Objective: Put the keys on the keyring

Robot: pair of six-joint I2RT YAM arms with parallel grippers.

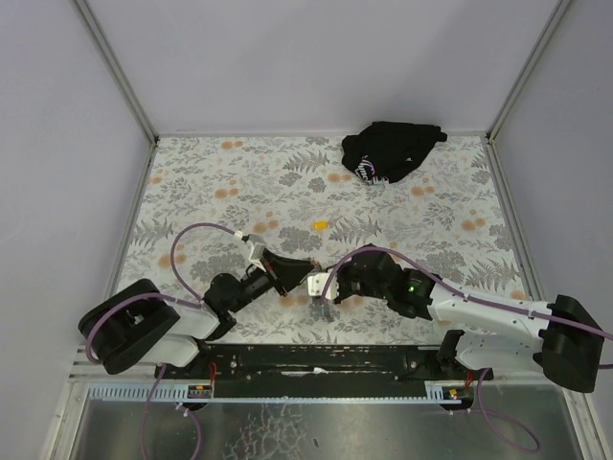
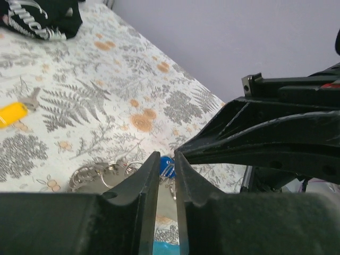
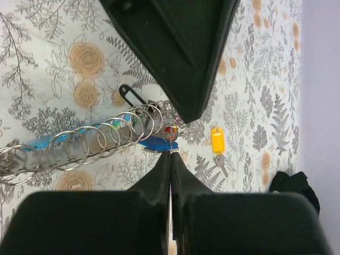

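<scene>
I see the left end effector (image 2: 167,157) with its fingers a slim gap apart and nothing visibly clamped. The right end effector (image 3: 170,155) is pressed together, its tips just beside the keys (image 3: 157,143) with their blue tag. The keyring (image 3: 169,125) lies against them. Both hang above the worktop (image 1: 239,182), near the yellow-tagged key (image 3: 217,141), on its arm-base side.

grey ferns and orange blooms on white tablecloth (image 1: 239,163); blue-tagged keys (image 2: 166,167), yellow tag (image 3: 217,139), black cloth (image 1: 391,150).

left end effector (image 2: 167,155): narrowly parted | right end effector (image 3: 170,154): closed tight
</scene>
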